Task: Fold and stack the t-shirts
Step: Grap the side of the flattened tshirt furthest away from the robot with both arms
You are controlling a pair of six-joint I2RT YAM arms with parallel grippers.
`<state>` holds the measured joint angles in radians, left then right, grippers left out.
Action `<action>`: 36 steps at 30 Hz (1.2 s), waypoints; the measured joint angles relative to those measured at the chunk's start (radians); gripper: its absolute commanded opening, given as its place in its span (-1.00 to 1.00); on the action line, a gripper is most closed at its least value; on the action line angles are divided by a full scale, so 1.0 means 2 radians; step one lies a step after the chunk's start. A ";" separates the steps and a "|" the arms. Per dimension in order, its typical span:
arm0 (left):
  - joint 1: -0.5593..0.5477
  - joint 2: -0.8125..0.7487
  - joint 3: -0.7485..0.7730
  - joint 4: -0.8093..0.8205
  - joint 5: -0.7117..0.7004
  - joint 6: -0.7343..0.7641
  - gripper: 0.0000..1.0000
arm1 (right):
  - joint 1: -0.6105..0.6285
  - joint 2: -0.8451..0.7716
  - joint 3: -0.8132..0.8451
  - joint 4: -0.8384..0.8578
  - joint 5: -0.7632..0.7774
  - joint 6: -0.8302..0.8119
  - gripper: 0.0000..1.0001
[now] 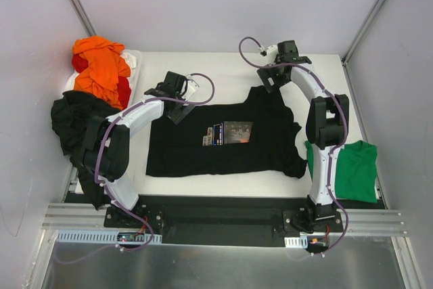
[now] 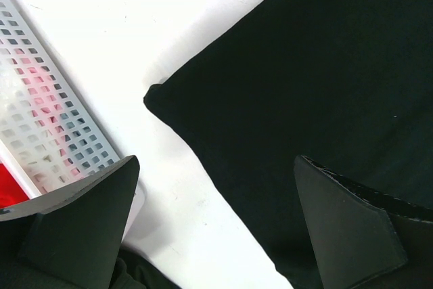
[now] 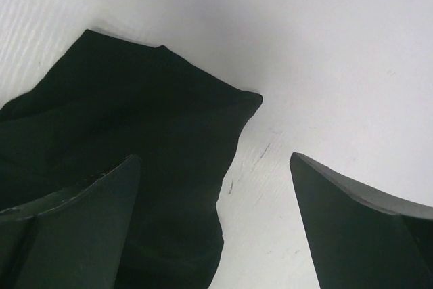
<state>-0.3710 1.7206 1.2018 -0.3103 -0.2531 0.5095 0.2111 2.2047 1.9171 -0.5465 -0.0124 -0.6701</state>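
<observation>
A black printed t-shirt (image 1: 223,141) lay spread on the table (image 1: 223,65), long axis left to right, hem at the left end. The left gripper (image 1: 178,107) hung unclenched over the shirt's far hem corner. The right gripper (image 1: 272,80), likewise released, hung over its far sleeve.

I count two black soft cloth t-shirts: a printed black t-shirt (image 1: 203,153) mid-frame and a crumpled black t-shirt (image 1: 71,116) at the left edge. One bright green cloth t-shirt (image 1: 357,167) sits lower right. Upper left there is one orange cloth t-shirt (image 1: 101,69), one red cloth t-shirt (image 1: 124,91) as far as I can tell, and one white perforated plastic basket (image 1: 137,59). Two white-and-black robot arms: left arm (image 1: 139,114), right arm (image 1: 310,86).
</observation>
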 measured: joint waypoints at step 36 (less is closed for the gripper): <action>0.003 0.007 -0.029 0.027 -0.023 0.014 0.98 | -0.050 0.078 0.097 -0.036 -0.170 0.080 0.14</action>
<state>-0.3641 1.7344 1.1439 -0.2573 -0.2996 0.5373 0.1108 2.3615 2.1101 -0.6178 -0.3527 -0.5095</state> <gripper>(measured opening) 0.993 0.573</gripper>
